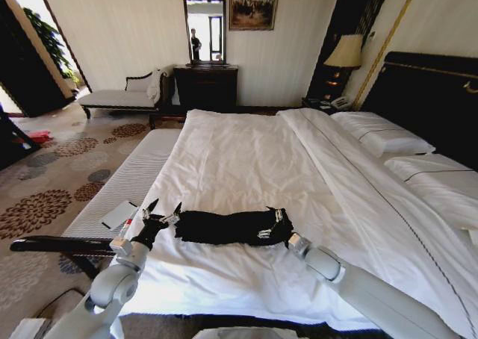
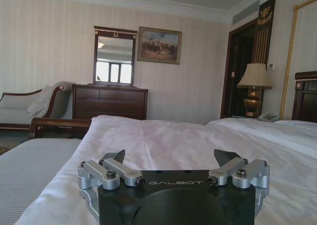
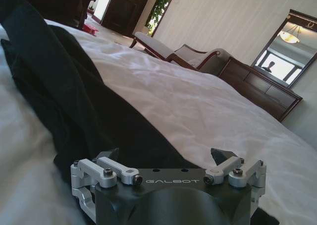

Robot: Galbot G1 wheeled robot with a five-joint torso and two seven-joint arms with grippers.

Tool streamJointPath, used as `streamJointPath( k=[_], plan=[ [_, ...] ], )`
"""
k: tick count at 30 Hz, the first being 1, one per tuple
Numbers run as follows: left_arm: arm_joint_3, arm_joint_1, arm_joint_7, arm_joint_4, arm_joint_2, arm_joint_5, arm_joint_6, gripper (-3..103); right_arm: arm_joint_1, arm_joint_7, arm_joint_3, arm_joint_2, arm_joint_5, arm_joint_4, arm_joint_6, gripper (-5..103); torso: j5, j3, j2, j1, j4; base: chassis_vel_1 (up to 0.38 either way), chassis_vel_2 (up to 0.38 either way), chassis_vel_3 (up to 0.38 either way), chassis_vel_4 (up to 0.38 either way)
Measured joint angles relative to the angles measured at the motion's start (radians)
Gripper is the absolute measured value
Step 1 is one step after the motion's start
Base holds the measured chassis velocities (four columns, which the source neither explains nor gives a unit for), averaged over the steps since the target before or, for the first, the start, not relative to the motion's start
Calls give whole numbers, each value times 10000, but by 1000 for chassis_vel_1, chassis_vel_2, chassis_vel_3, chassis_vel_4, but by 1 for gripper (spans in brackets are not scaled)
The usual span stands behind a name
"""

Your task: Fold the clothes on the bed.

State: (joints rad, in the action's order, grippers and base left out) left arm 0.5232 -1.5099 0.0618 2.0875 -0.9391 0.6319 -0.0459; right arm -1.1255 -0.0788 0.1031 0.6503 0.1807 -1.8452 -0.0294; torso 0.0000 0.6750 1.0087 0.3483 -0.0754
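**Operator:** While the arms are in this position, report the garment location.

**Robot:** The black soft-fabric T-shirt (image 1: 228, 226) lies bunched into a long narrow band across the near part of the large bed with the white duvet (image 1: 246, 160). It runs crosswise between my two grippers. No chest lettering can be read in its present shape. White pillows (image 1: 385, 134) lie at the far right, against the tall dark wooden headboard (image 1: 433, 100).

**Operator:** Report left gripper status.

**Robot:** My left gripper (image 1: 165, 210) is at the left end of the band, just beside the fabric. Its two dark fingertips are spread apart and nothing sits between them. In the left wrist view the same gripper (image 2: 171, 157) points across bare white duvet, with a clear gap between the fingers.

**Operator:** Report right gripper status.

**Robot:** My right gripper (image 1: 273, 225) is at the right end of the band, resting on or against the black fabric. In the right wrist view its fingers (image 3: 108, 154) stand apart, and the black fabric (image 3: 74, 101) lies directly ahead of and under the gripper (image 3: 166, 155). The jaws are spread, not clamped on the cloth.

**Operator:** Report surroundings.

**Robot:** A grey padded bench (image 1: 123, 186) stands along the left side of the bed. A dark-wood chaise with white cushion (image 1: 123, 94), a dark wooden dresser (image 1: 205, 85) under a framed mirror (image 1: 204, 24), and a table lamp (image 1: 345, 54) stand at the far wall.
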Motion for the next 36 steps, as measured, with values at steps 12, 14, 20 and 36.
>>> streamJointPath(
  k=[12, 14, 20, 36],
  plan=[
    [-62, 48, 75, 13, -1, -3, 63, 100, -1721, -197, -1781, 210, 1041, -1005, 217, 100, 1, 0, 0, 0, 4, 0, 0, 0, 0],
    [-95, 93, 81, 6, -14, -3, 66, 100, -1970, -451, -2211, 95, 2398, -1724, 719, 100, -1, 0, 0, 0, 2, 0, 0, 0, 0],
    [-198, 177, 88, -42, -51, -13, 90, 100, -1719, -1261, -3318, 173, 6959, -2691, 2502, 100, 0, 0, 0, 0, 2, 0, 0, 0, 0],
    [-289, 153, 87, -54, 109, -85, 181, 100, -392, -1754, -3903, 481, 10901, -637, 5477, 100, 3, 2, 0, 0, 1, 0, 0, 0, 0]
  ],
)
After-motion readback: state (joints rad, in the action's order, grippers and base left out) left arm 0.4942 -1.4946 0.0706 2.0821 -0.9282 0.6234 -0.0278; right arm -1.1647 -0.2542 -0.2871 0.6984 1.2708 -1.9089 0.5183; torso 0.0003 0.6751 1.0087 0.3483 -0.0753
